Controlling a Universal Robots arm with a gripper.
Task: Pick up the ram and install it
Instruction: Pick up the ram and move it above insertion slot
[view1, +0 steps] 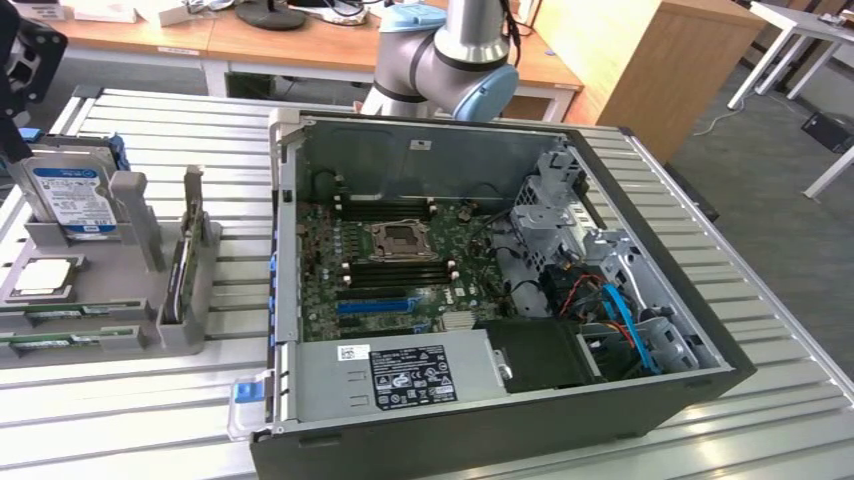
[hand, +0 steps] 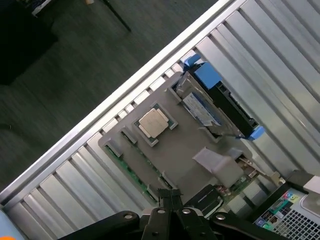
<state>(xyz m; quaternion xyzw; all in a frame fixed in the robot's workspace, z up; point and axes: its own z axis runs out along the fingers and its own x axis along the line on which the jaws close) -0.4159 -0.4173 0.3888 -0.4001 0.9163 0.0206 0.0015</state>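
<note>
At the lower left of the exterior view, the ram (view1: 54, 341) sits slotted in the grey holder (view1: 127, 200), well apart from the open computer case (view1: 441, 160) at centre. It looks light, stiff, thin and fragile, so it is best pinched across its flat faces at mid-length. In the wrist view the gripper (hand: 170, 197) hangs over the holder, fingers together and empty.
</note>
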